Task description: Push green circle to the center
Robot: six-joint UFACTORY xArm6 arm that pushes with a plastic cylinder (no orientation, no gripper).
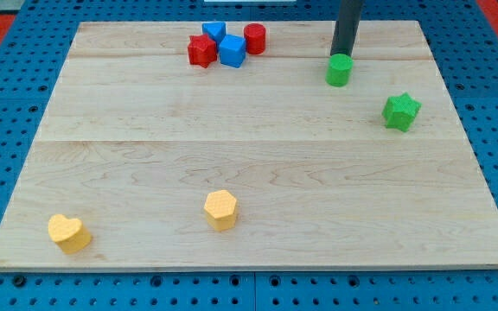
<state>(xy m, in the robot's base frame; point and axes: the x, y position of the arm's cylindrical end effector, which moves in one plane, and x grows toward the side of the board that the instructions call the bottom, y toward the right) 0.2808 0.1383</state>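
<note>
The green circle [339, 70] is a short green cylinder standing at the view's upper right of the wooden board [249, 164]. My tip [342, 55] is the lower end of the dark rod; it sits right behind the green circle, at its top edge, touching or nearly touching it. The rod is my gripper.
A green star [401, 111] lies right of and below the circle. At the top stand a red star [201, 50], two blue blocks [214, 33] [233, 51] and a red cylinder [255, 38]. A yellow hexagon [220, 209] and a yellow heart [68, 232] lie near the bottom.
</note>
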